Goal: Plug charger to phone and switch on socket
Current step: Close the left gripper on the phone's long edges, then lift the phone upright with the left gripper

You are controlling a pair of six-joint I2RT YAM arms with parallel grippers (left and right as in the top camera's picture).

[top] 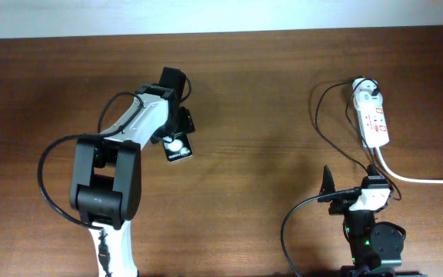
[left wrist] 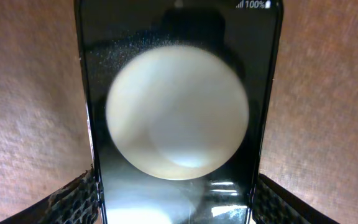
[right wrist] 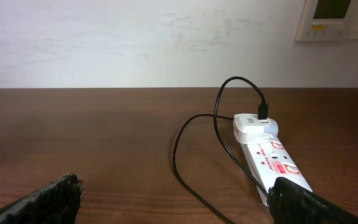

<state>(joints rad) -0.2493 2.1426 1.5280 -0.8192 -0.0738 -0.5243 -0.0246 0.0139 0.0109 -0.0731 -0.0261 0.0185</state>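
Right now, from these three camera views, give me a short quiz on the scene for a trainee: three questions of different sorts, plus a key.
1. True or false: the charger's white adapter sits on one end of the socket strip.
2. Multiple choice: which arm's fingers straddle the phone? A) left B) right C) neither.
3. Short answer: is the right gripper open or shut, and does it hold anything?
Key: 1 true. 2 A: the left gripper has a finger at each side edge of the phone. 3 Open, holding nothing.
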